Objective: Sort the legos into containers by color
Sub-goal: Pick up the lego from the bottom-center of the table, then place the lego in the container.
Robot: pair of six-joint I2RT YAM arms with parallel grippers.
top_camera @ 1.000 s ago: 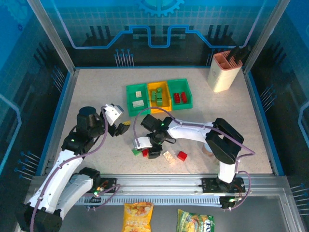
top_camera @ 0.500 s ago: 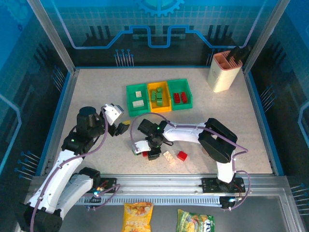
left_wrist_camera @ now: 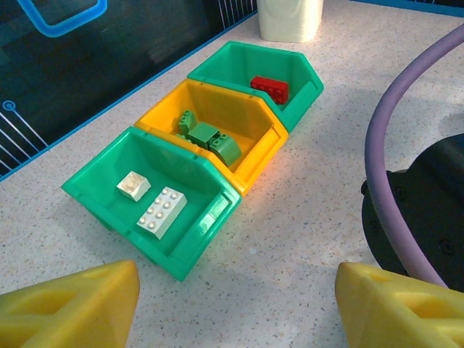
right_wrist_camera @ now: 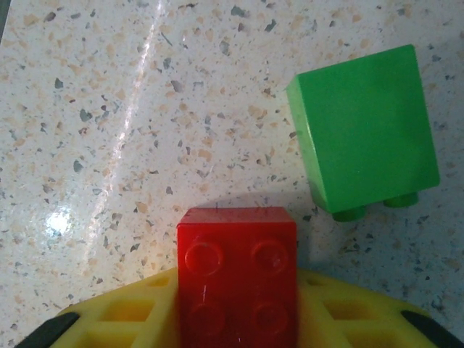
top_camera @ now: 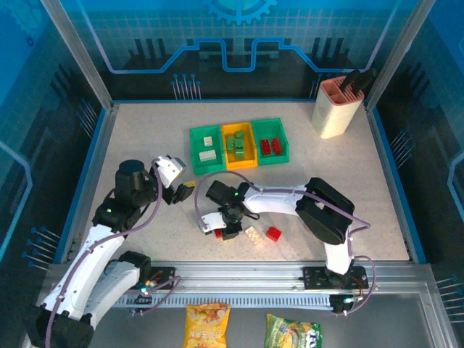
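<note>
The red lego (right_wrist_camera: pixel 238 275) sits studs-up between the yellow pads of the right claw (top_camera: pixel 222 228), which looks clamped on it from both sides. I cannot tell whether the brick rests on the surface or is just off it. Just ahead of that claw a green lego (right_wrist_camera: pixel 362 130) lies on its side with its studs toward the claw, near the red one but apart from it. On the side toward the claw's own arm base, a cream lego (top_camera: pixel 253 235) and a second red lego (top_camera: pixel 273 233) lie loose nearby.

As I judge it, the step in hand is picking up a red brick. Next, the claw would need to lift clear of the green lego and carry its load well ahead of itself, away from the arm bases. The target is the red-brick bin (left_wrist_camera: pixel 304 94), the green one at the end of the row. The yellow bin (left_wrist_camera: pixel 261 156) beside it holds green bricks, and the cream-brick bin (left_wrist_camera: pixel 199 243) sits at the other end. The claw should let go only once it is over the open top.

The left claw (left_wrist_camera: pixel 232 312) hangs with its fingers wide apart and nothing between them, the row of bins ahead of it.

The table (top_camera: pixel 145 145) is pale, speckled and glossy, edged in blue, with translucent blue panels (top_camera: pixel 72 58) around it. A cream holder (top_camera: pixel 335 109) with a pink rim stands far beyond the claws in a corner. Behind them run a metal rail (top_camera: pixel 254 272) and two snack packets (top_camera: pixel 206 322)
</note>
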